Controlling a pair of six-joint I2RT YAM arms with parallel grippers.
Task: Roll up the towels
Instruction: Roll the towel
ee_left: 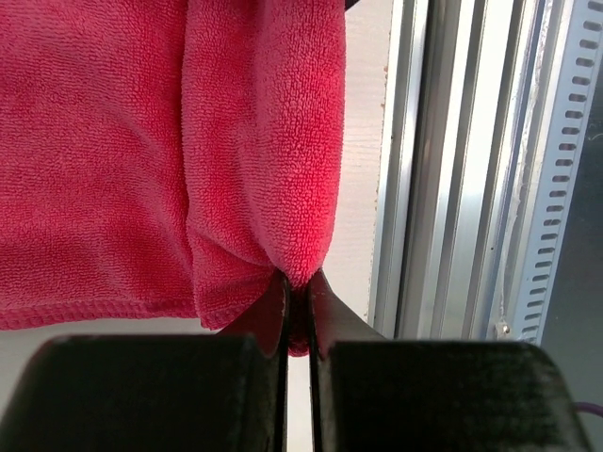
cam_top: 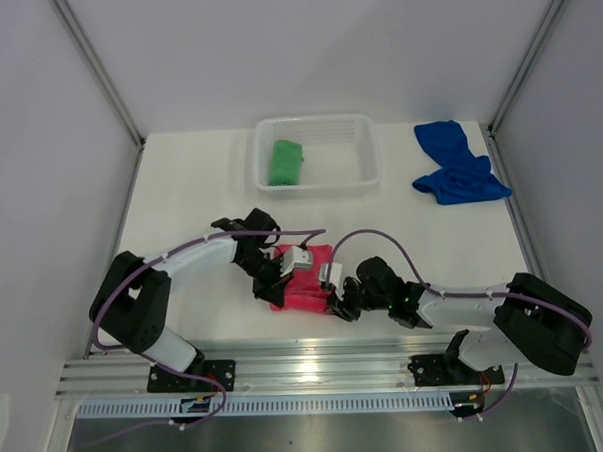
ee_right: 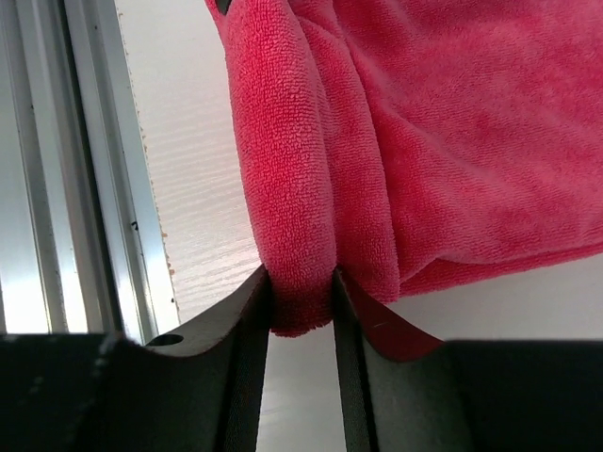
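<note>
A white bench (cam_top: 180,191) is seen from above, with two robot arms reaching inward from its near edge. The pink-red towel (cam_top: 302,279) lies near the front centre of the bench, between the arms. Its near edge is turned over into a thick fold running left to right. The left tool (ee_left: 298,292) is clamped almost fully shut on the left end of that fold, with only a thin sliver of cloth between its fingers. The right tool (ee_right: 301,282) is partly closed around the right end, its fingers pressing both sides of the plump fold. Gripping both ends at once likely keeps the fold even, so it can turn away from the arms as a straight roll rather than a skewed one. The rest of this towel lies flat beyond the fold, not yet rolled. Farther back, the green towel (cam_top: 286,162) sits rolled inside a white basket (cam_top: 369,158), probably where finished rolls go. The blue towel (cam_top: 457,164) lies crumpled at the far right, well apart.
</note>
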